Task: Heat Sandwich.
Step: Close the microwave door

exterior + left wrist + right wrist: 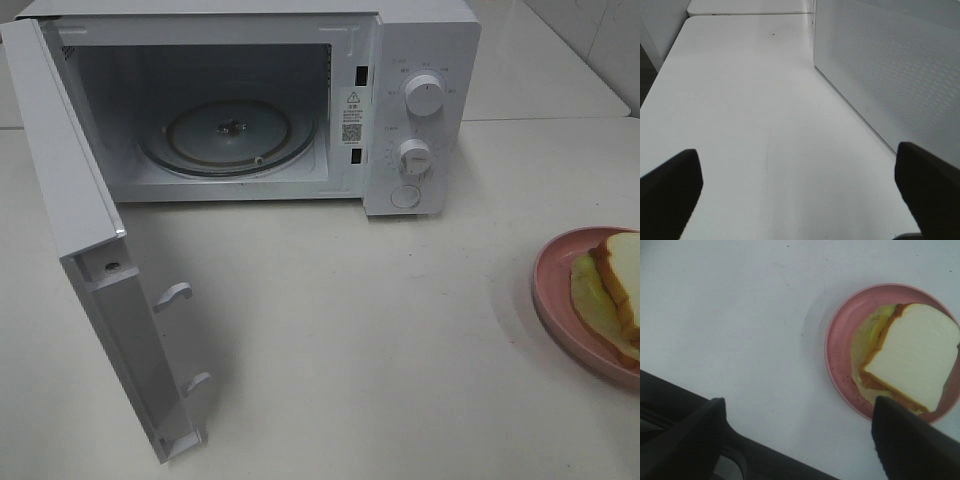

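right pincer spread and empty, hovering just beside the pink plate. on the plate lies the sandwich, well apart from the open microwave. likely soft, light, squashable; better to grip the plate's rim.

White sandwich (tan crust), pink plate, white microwave.
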